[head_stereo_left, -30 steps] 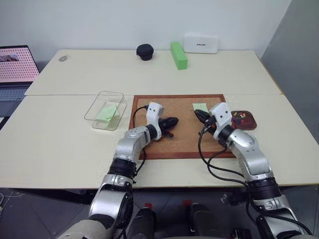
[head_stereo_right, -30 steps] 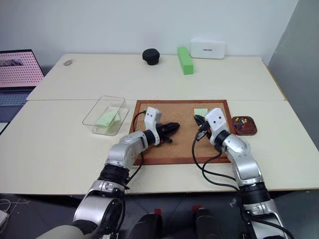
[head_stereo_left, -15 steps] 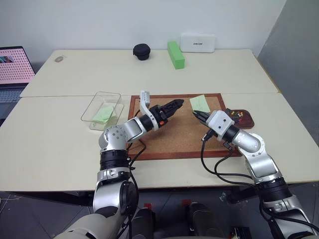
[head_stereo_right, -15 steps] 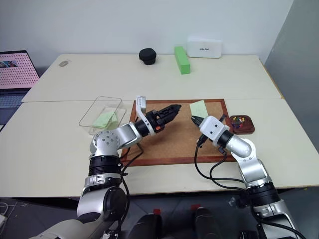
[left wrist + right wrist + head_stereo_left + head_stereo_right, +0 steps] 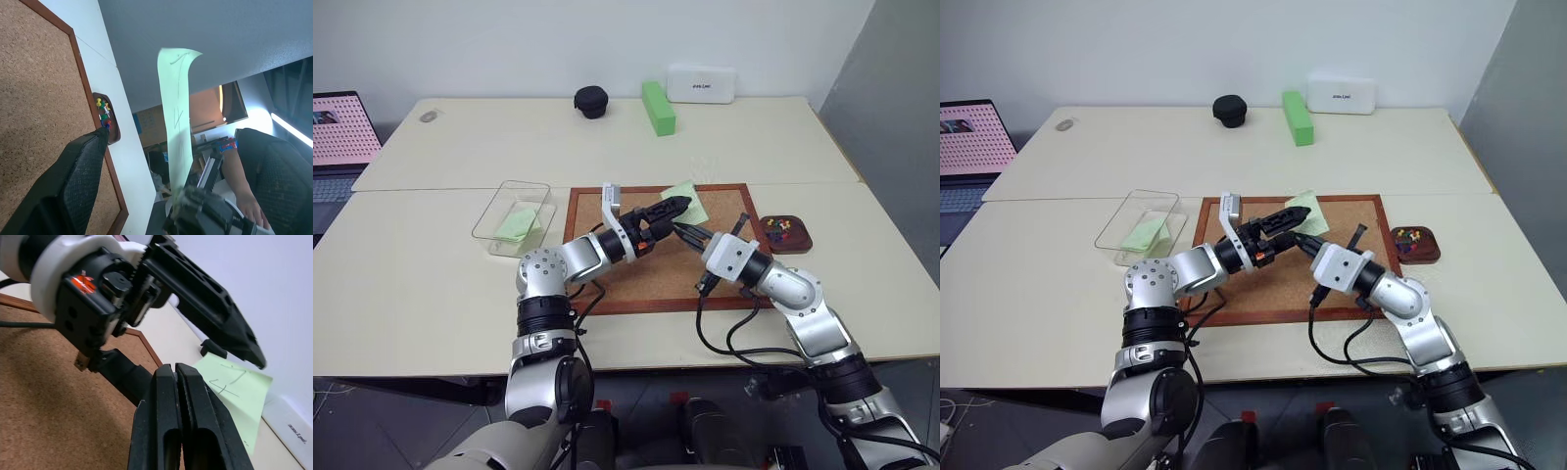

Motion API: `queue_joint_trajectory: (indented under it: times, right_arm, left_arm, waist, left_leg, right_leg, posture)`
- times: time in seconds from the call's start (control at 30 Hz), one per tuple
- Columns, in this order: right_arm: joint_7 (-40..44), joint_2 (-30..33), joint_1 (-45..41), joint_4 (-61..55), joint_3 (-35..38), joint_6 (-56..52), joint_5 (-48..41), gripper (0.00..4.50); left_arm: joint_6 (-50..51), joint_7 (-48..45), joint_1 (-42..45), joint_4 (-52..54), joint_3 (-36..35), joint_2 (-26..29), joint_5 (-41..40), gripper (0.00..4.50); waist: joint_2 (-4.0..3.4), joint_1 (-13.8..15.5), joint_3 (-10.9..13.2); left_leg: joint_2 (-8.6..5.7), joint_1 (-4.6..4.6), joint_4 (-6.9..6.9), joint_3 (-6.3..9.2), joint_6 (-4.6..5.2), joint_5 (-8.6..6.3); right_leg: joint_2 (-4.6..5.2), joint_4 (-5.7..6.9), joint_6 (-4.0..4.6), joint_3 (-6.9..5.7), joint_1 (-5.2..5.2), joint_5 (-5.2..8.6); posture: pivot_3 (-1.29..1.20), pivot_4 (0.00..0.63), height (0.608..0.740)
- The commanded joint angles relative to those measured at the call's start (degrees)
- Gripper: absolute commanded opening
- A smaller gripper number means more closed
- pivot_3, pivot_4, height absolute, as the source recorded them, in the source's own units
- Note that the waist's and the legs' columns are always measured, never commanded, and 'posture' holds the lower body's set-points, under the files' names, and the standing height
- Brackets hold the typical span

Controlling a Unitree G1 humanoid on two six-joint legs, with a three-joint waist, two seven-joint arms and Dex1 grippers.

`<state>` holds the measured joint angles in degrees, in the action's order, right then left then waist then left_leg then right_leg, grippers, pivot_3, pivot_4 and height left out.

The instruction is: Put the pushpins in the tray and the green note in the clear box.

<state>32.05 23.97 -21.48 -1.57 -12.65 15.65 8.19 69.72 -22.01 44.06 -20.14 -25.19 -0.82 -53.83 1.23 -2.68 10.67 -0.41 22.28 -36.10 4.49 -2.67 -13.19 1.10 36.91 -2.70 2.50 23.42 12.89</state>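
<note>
The green note (image 5: 687,198) stands lifted above the corkboard, pinched at its lower edge by my shut right gripper (image 5: 686,232). In the right wrist view the green note (image 5: 238,387) sticks out past the closed fingers (image 5: 165,396). My left gripper (image 5: 672,207) is open, one finger on each side of the green note (image 5: 175,122) without touching it. The pushpins (image 5: 780,227) lie in the small brown tray (image 5: 800,242), right of the board. Left of the board stands the clear box (image 5: 491,217).
A second pale green slip (image 5: 517,224) lies inside the clear box. The wood-framed corkboard (image 5: 636,284) is under both grippers. A bright green block (image 5: 659,106), a black round object (image 5: 590,101) and a white box (image 5: 703,83) stand at the back; a laptop (image 5: 337,127) is far left.
My right gripper lifted the green note off the corkboard and carried it left. My left gripper rose, rolled and opened, and its fingers came to either side of the note.
</note>
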Motion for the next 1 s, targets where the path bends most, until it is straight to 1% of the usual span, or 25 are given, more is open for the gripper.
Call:
queue_joint_trajectory:
  times: [0.03, 0.07, 0.13, 0.17, 0.2, 0.23, 0.27, 0.33, 0.37, 0.4, 0.47, 0.5, 0.73, 0.77, 0.8, 1.0]
  right_arm:
    - [-0.04, 0.12, -0.11, -3.57, 0.03, 1.31, 0.17, 0.00]
    - [-0.02, 0.05, 0.01, -3.71, 0.11, 1.17, 0.04, 0.00]
    - [-0.07, 0.07, 0.33, -3.71, 0.39, 0.76, -0.12, 0.00]
    - [-0.18, 0.02, 0.51, -3.69, 0.60, 0.49, -0.28, 0.00]
    - [-0.22, 0.00, 0.64, -3.69, 0.72, 0.32, -0.43, 0.00]
    - [-0.24, -0.07, 0.76, -3.71, 0.83, 0.16, -0.65, 0.00]
    - [-0.35, -0.23, 0.90, -3.75, 1.01, -0.16, -0.94, 0.00]
    - [-0.54, -0.42, 0.99, -3.74, 1.34, -0.66, -1.38, 0.00]
    - [-0.67, -0.44, 0.97, -3.73, 1.47, -0.86, -1.40, 0.00]
    - [-0.88, -0.52, 0.88, -3.65, 1.72, -1.15, -1.50, 0.00]
    - [-1.31, -0.71, 0.64, -3.39, 2.24, -1.80, -1.75, 0.00]
    - [-1.44, -0.76, 0.52, -3.15, 2.46, -2.06, -1.89, 0.00]
    - [-2.70, -1.38, -0.20, -2.10, 4.40, -4.21, -3.49, 0.00]
    - [-2.66, -1.31, -0.24, -2.16, 4.36, -4.21, -3.48, 0.00]
    - [-2.63, -1.29, -0.21, -2.31, 4.29, -4.27, -3.51, 0.00]
    - [-2.52, -1.66, 0.10, -3.55, 3.81, -4.87, -3.62, 0.00]
  left_arm:
    - [-0.77, -0.61, 1.17, 0.35, 0.56, -0.48, -1.62, 4.39]
    - [-1.01, -0.70, 1.24, 0.21, 0.51, -0.52, -1.62, 4.39]
    - [-1.31, -0.76, 1.28, -0.03, 0.38, -0.47, -1.65, 4.02]
    - [-1.33, -0.84, 1.25, -0.05, 0.31, -0.36, -1.76, 3.93]
    - [-1.24, -0.90, 1.21, 0.04, 0.27, -0.23, -1.91, 3.61]
    - [-1.14, -0.91, 1.18, 0.14, 0.23, -0.12, -2.08, 3.53]
    - [-1.06, -0.97, 1.14, 0.23, 0.28, -0.01, -2.16, 3.26]
    - [-1.02, -1.11, 1.06, 0.28, 0.40, 0.21, -2.14, 2.92]
    - [-0.98, -1.17, 0.96, 0.36, 0.43, 0.33, -2.13, 2.64]
    - [-0.94, -1.22, 0.87, 0.42, 0.47, 0.44, -2.11, 2.50]
    - [-0.84, -1.31, 0.77, 0.56, 0.60, 0.60, -2.04, 2.01]
    - [-0.83, -1.33, 0.76, 0.59, 0.64, 0.64, -2.02, 1.87]
    - [-0.93, -1.94, 0.83, 0.54, 1.04, 1.02, -1.71, 0.38]
    - [-1.05, -2.03, 0.94, 0.40, 1.05, 1.11, -1.63, 0.08]
    - [-1.23, -2.11, 1.09, 0.20, 1.02, 1.19, -1.57, 0.03]
    - [-2.76, -2.08, 1.30, -0.30, 2.20, 1.29, -0.17, 0.03]
  waist:
    - [0.00, 0.00, 0.00]
    - [0.00, 0.00, 0.00]
    - [0.00, 0.00, 0.00]
    - [0.00, 0.00, 0.00]
    - [0.00, 0.00, 0.00]
    - [0.00, 0.00, 0.00]
    - [0.00, 0.00, 0.00]
    - [0.00, -0.01, 0.00]
    - [0.00, -0.01, 0.00]
    - [0.00, -0.01, 0.00]
    - [0.00, -0.01, 0.00]
    - [0.00, -0.01, 0.00]
    - [0.00, -0.01, 0.00]
    - [0.00, -0.01, 0.00]
    - [0.00, -0.01, 0.00]
    - [0.00, -0.01, 0.00]
  left_leg:
    - [0.00, 0.00, 0.00, 0.00, -0.01, 0.00]
    - [0.00, 0.00, 0.00, 0.00, -0.01, 0.01]
    - [0.01, 0.00, 0.00, 0.00, -0.01, 0.01]
    - [0.00, 0.00, 0.00, 0.00, -0.01, 0.01]
    - [0.00, 0.00, 0.00, 0.00, -0.01, 0.01]
    - [0.00, 0.00, 0.00, 0.00, -0.01, 0.01]
    - [0.00, 0.00, 0.00, 0.00, -0.01, 0.01]
    - [0.01, 0.00, 0.00, 0.00, -0.01, 0.01]
    - [0.01, 0.00, 0.00, 0.00, -0.01, 0.01]
    - [0.00, 0.00, 0.00, 0.00, -0.01, 0.01]
    - [0.00, 0.00, 0.00, 0.00, -0.01, 0.01]
    - [0.00, 0.00, 0.00, 0.00, -0.01, 0.01]
    - [0.00, 0.00, 0.00, 0.00, -0.01, 0.01]
    - [0.01, 0.00, 0.00, 0.00, -0.01, 0.01]
    - [0.01, 0.00, 0.00, 0.00, -0.01, 0.01]
    - [0.00, 0.00, 0.00, 0.00, -0.01, 0.01]
  right_leg:
    - [0.00, 0.00, 0.00, 0.00, 0.00, 0.00]
    - [0.00, 0.00, 0.00, 0.00, 0.00, 0.00]
    - [0.00, 0.00, 0.00, 0.00, 0.00, 0.00]
    - [0.00, 0.00, 0.00, 0.00, 0.00, 0.00]
    - [0.00, 0.00, 0.00, 0.00, 0.00, 0.00]
    - [0.00, 0.00, 0.00, 0.00, 0.00, 0.00]
    - [0.00, 0.00, 0.00, 0.00, 0.00, 0.00]
    - [0.00, 0.00, 0.00, 0.00, 0.00, 0.00]
    - [0.00, 0.00, 0.00, 0.00, 0.00, 0.00]
    - [0.00, 0.00, 0.00, 0.00, 0.00, 0.00]
    - [0.00, 0.00, 0.00, 0.00, 0.00, 0.00]
    - [0.00, 0.00, 0.00, 0.00, 0.00, 0.00]
    - [0.00, 0.00, 0.00, 0.00, 0.00, 0.00]
    - [0.00, 0.00, 0.00, 0.00, 0.00, 0.00]
    - [0.00, 0.00, 0.01, 0.00, 0.00, 0.00]
    - [0.00, 0.00, 0.00, 0.00, 0.00, 0.00]
  posture:
    - [0.00, 0.150, 0.740]
    - [0.00, 0.150, 0.740]
    - [0.00, 0.150, 0.740]
    - [0.00, 0.150, 0.740]
    - [0.00, 0.150, 0.740]
    - [0.00, 0.150, 0.740]
    - [0.00, 0.150, 0.740]
    - [0.00, 0.150, 0.740]
    - [0.00, 0.150, 0.740]
    - [0.00, 0.150, 0.740]
    - [0.00, 0.150, 0.740]
    - [0.00, 0.150, 0.740]
    - [0.00, 0.150, 0.740]
    - [0.00, 0.150, 0.740]
    - [0.00, 0.150, 0.740]
    - [0.00, 0.150, 0.740]
